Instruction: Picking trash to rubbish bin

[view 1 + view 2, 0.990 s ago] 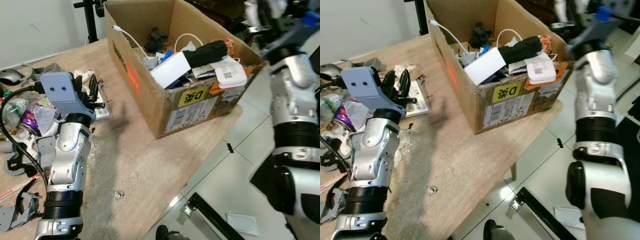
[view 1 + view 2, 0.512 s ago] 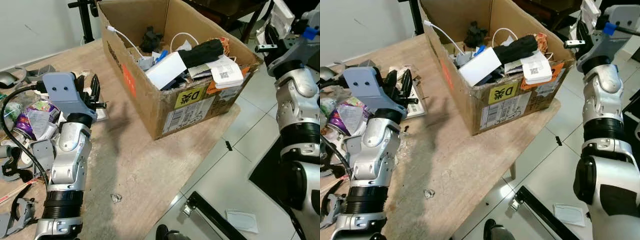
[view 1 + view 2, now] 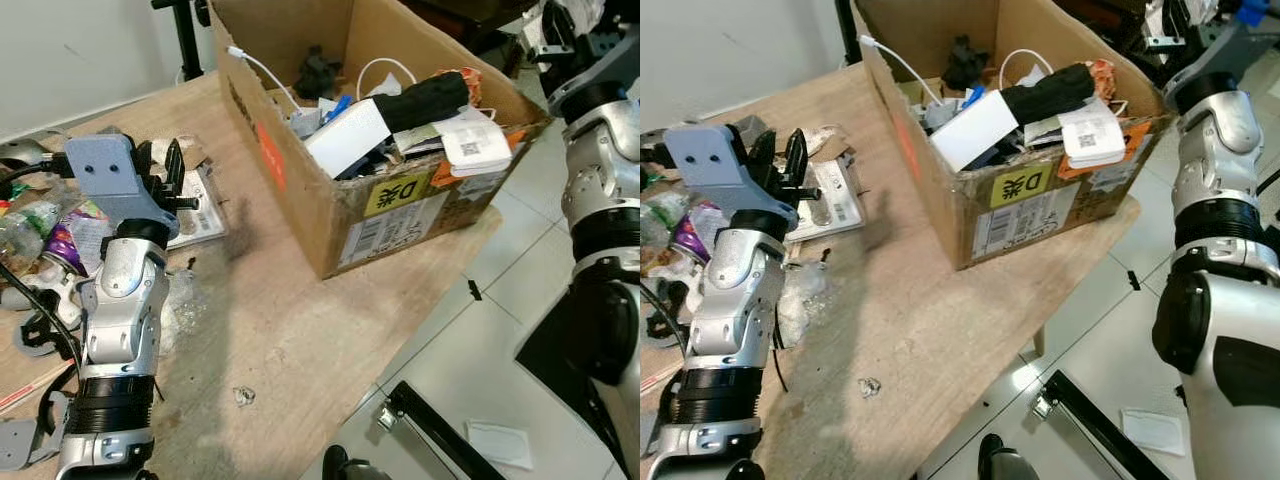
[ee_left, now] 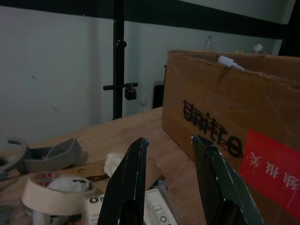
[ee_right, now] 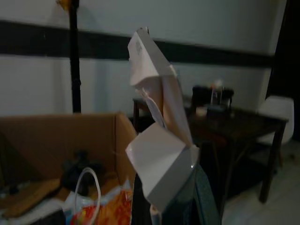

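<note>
A large cardboard box [image 3: 330, 215] stands on a wooden table [image 3: 290, 330], its near corner close to the table's edge, and it is heaped with rubbish: a white box lid, a black roll, white cables and printed papers. The right gripper [image 5: 164, 213] is raised beyond the box's far right corner, off to the side of the table, and its fingers are clamped on a folded piece of white paper [image 5: 157, 136] that sticks up above them; in the right wrist view the open box lies just below and beside it. The left gripper [image 4: 166, 183] is held above the left part of the table, its two black fingers [image 4: 129, 185] spread apart with nothing between them, pointing toward the box's printed side. Below it lie a roll of tape [image 4: 56, 194], a grey curved part [image 4: 47, 157] and a flat white packet [image 3: 195, 215]. Further left on the table sits a pile of wrappers and a plastic bottle [image 3: 30, 220]. A small crumpled scrap [image 3: 243, 396] lies alone on the table near its front edge.
</note>
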You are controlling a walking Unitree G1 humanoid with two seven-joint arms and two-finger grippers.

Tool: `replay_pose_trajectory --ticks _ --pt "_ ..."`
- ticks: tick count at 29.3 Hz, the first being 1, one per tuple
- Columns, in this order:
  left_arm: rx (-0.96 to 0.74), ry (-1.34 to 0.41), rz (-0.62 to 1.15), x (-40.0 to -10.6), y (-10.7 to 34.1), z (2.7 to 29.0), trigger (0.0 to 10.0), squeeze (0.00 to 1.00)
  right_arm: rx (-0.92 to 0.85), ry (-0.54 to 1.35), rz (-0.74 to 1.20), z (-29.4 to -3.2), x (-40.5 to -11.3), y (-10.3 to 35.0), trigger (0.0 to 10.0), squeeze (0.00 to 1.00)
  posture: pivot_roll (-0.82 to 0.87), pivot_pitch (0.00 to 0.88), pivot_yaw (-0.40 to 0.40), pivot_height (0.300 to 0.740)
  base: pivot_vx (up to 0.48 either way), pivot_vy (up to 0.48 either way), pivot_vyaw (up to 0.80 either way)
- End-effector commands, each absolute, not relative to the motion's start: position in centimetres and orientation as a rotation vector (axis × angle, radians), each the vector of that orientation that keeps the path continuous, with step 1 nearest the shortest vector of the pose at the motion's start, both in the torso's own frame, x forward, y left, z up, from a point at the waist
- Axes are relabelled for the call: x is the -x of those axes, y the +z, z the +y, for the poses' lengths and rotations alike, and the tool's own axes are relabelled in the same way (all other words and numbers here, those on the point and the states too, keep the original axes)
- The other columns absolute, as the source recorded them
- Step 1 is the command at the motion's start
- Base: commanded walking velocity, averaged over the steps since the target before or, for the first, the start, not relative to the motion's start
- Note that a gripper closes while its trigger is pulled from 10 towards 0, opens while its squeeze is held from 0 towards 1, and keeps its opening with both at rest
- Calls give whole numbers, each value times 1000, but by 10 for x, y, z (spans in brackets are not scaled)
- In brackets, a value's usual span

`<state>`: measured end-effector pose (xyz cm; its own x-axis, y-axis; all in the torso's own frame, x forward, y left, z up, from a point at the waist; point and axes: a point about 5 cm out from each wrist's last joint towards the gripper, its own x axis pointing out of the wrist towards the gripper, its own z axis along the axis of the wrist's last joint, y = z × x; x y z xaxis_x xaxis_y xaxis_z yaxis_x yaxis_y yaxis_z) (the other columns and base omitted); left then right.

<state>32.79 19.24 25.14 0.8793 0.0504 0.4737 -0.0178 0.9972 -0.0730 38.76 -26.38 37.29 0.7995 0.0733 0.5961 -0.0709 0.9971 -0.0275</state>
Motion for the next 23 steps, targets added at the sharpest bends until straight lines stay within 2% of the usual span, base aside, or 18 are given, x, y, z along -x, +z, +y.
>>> replay_pose_trajectory --ticks 1,8,19,20,21,22,23 --pt "48 36 -480 -325 249 196 10000 0 19 105 -607 -266 -388 375 10000 0 98 253 2 740 0 0 0" --pt "43 34 -466 -325 247 196 10000 0 66 237 -594 -250 -391 372 10000 0 99 247 5 740 0 0 0" --pt "43 23 -460 -327 247 194 10000 0 51 195 -604 -255 -391 374 10000 0 102 240 12 740 0 0 0" --pt "43 22 -459 -327 247 194 10000 0 46 200 -605 -255 -390 375 10000 588 99 235 11 740 0 0 0" --pt "43 22 -459 -327 247 194 10000 0 46 200 -605 -255 -390 375 10000 588 99 235 11 740 0 0 0" --pt "43 21 -458 -327 247 194 10000 0 40 216 -605 -253 -391 375 10000 1000 97 234 11 740 0 0 0" --pt "43 20 -457 -327 247 194 10000 0 47 237 -601 -251 -391 375 10000 1000 96 234 11 740 0 0 0"
